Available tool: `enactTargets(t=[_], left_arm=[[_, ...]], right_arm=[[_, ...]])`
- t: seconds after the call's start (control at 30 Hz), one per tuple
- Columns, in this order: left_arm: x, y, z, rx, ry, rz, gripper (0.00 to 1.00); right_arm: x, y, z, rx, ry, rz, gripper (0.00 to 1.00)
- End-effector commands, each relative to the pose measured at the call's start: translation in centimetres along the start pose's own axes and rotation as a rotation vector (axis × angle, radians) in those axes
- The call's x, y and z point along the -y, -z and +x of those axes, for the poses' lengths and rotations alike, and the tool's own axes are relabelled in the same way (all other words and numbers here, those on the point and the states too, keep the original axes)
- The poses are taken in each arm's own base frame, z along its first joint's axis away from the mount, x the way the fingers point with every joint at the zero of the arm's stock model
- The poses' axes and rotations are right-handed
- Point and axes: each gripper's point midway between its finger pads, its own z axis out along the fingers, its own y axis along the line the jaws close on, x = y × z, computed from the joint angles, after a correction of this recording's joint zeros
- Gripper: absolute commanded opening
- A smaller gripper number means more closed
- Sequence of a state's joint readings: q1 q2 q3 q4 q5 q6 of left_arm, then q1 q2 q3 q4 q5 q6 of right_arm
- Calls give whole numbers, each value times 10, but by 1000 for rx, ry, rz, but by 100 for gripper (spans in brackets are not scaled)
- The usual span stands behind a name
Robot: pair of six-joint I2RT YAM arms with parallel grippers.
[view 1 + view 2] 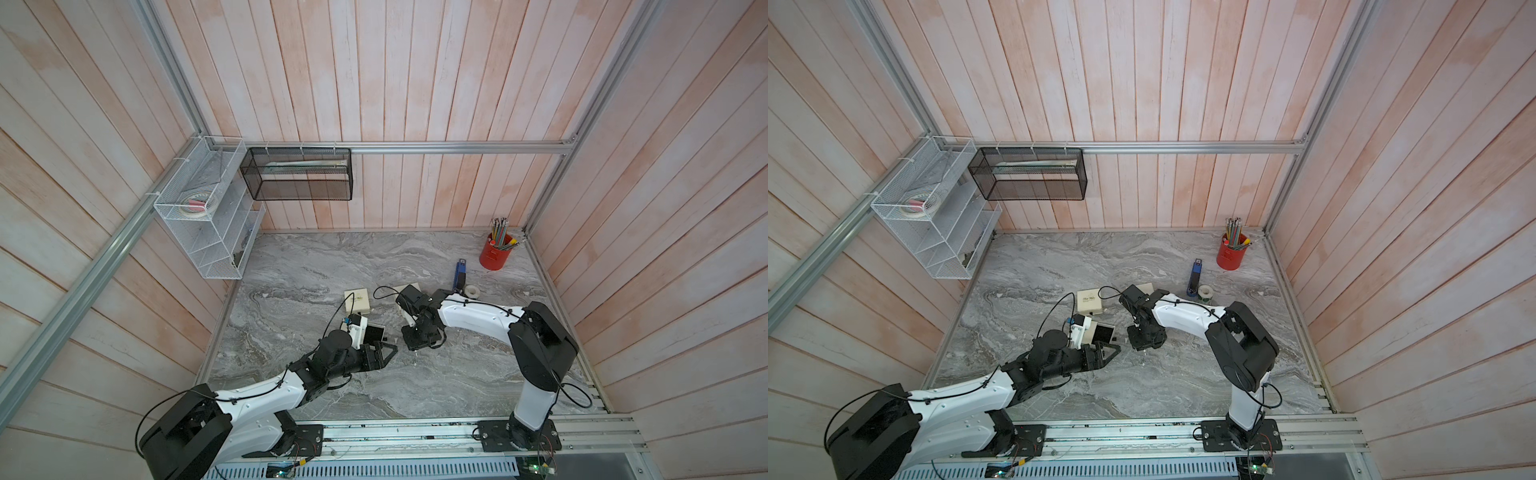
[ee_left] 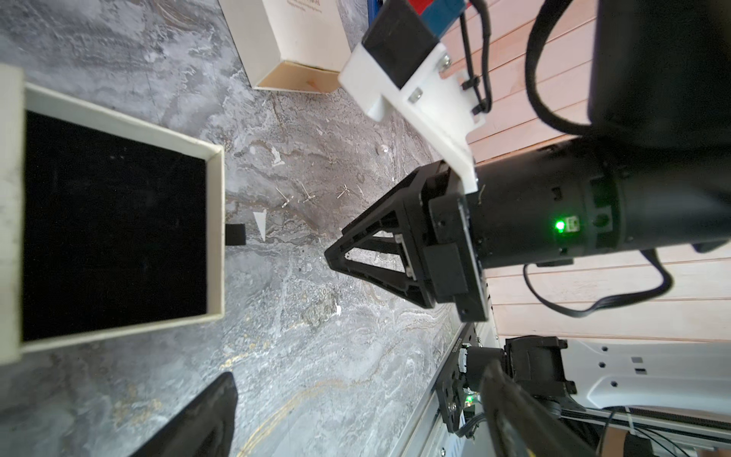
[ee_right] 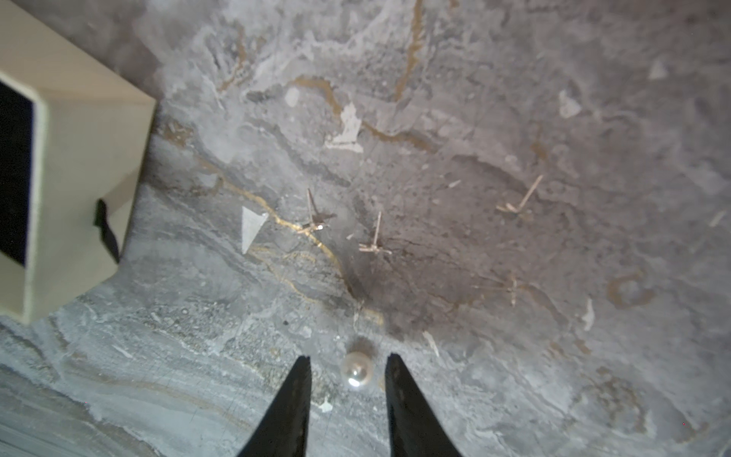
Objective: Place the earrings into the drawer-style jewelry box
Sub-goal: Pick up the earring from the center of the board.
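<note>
Two black fingertips of the right claw [image 3: 349,357] stand apart, one on each side of a pearl earring [image 3: 358,372] lying on the counter [image 3: 573,99]; a sliver of counter shows between the pearl and each tip, so nothing is pinched yet.

Beyond the pearl, four small gold earrings [image 3: 375,241] lie scattered on the counter, apart from one another, some with posts pointing up; none is touched.

Further out sits the drawer [image 3: 87,178], pulled partway out of the box [image 2: 300,39], its black lining exposed and its pull tab [image 2: 235,234] facing the earrings; no earring can be made out inside, though the dark lining could hide one.

The left claw [image 1: 384,352] is spread wide and empty, just beside the drawer.

Assessment: the step in hand is the first pickup, with the pearl as target; the task looks barely begun.

The next move calls for a centred closing on the pearl, which is round, smooth and likely to slip sideways; then a lift, a short carry to the drawer, and a low release over the lining.
</note>
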State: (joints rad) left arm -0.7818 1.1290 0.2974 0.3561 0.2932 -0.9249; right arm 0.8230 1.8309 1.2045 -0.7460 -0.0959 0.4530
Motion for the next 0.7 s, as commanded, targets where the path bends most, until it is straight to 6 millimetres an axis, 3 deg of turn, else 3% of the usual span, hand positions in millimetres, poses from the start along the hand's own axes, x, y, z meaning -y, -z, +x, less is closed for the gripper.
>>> enactTargets(t=[0.0,0.67], left_arm=[[5,1,-7,25,-14,10,97],[6,0,-7,11,-32,4,97]], right_arm=[[7,-3,4,-33,30,64,34],[2,-12,12,-77,71,87,27]])
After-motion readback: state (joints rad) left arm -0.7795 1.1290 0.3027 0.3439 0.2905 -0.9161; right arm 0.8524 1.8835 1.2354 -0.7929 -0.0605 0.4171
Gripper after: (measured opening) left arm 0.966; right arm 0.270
